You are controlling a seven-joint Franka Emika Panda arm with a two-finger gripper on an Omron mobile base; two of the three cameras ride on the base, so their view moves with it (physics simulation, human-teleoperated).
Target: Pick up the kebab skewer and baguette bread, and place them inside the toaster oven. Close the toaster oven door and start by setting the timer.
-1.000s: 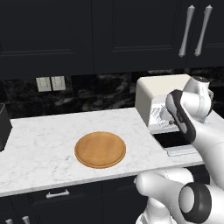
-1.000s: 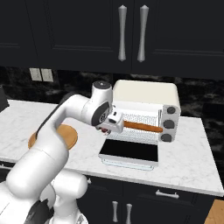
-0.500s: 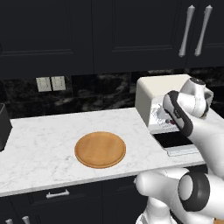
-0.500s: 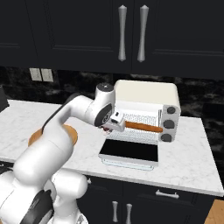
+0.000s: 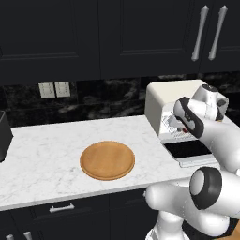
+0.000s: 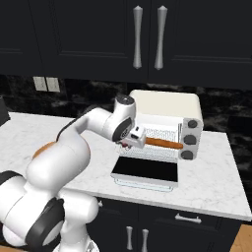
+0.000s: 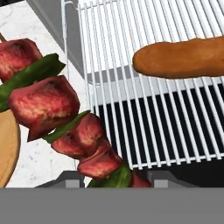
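Cream-white toaster oven [image 6: 165, 106] open, dark glass door [image 6: 144, 171] flat on marble tabletop [image 6: 211, 182]; orange-brown baguette [image 7: 181, 57] on wire rack [image 7: 144, 87]; gripper [image 7: 114, 180] apparently clamping red-green kebab skewer [image 7: 52, 109].

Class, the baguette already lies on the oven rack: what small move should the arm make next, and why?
Probably ease the gripper forward over the wire rack, since the kebab skewer it holds hangs at the rack's front edge beside the baguette, with the toaster oven door open.
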